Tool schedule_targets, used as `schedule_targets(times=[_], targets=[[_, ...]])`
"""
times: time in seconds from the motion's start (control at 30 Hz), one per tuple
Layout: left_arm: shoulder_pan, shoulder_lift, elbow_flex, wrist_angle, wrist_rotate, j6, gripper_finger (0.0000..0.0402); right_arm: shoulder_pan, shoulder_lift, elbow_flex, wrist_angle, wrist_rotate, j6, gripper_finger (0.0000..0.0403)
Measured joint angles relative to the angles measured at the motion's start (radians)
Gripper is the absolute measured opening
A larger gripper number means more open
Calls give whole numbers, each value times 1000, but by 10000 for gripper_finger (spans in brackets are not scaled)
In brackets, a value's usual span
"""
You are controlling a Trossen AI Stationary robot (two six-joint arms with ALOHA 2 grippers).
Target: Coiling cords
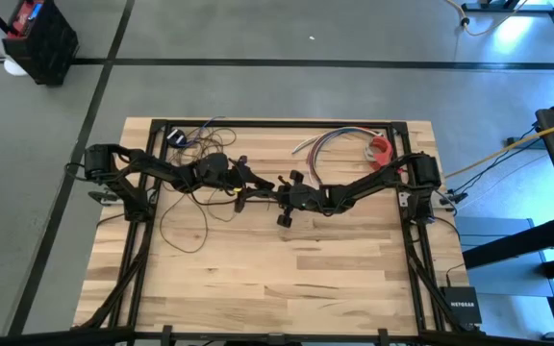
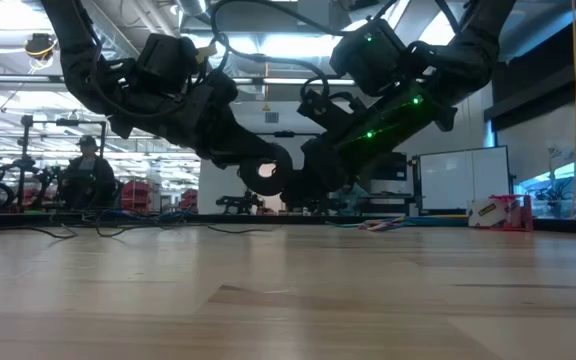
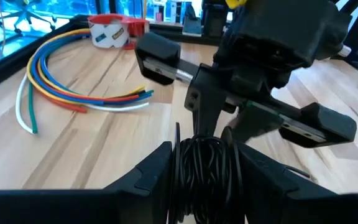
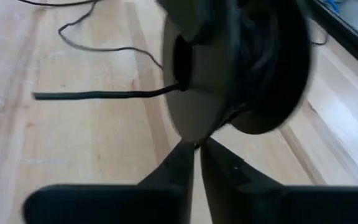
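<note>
Two arms meet over the middle of the table. Left gripper clamps its fingers on a wound bundle of the cords (spool-like, held clear of the wood). Right gripper sits just below that bundle, fingers nearly together; whether they pinch anything cannot be told. Loose cord loops lie beside the left arm. Judged light, limp and tangle-prone: grip the wound mass, not single strands. No containers are visible on the table; coloured wires and a tape roll lie apart.
</note>
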Motion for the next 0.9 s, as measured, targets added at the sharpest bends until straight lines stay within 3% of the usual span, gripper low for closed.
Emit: schedule_targets(times=[0.27, 0.43, 0.77, 0.9], targets=[[-6, 0, 0, 7, -1, 0, 137, 0, 0, 0, -11, -9, -5, 131], [-14, 0, 0, 6, -1, 14, 137, 0, -23, 0, -138, 28, -30, 182], [-19, 0, 0, 6, -1, 14, 137, 0, -142, -1, -396, 113, -91, 198], [-27, 0, 0, 6, -1, 28, 137, 0, -204, -1, -412, 31, -81, 198]])
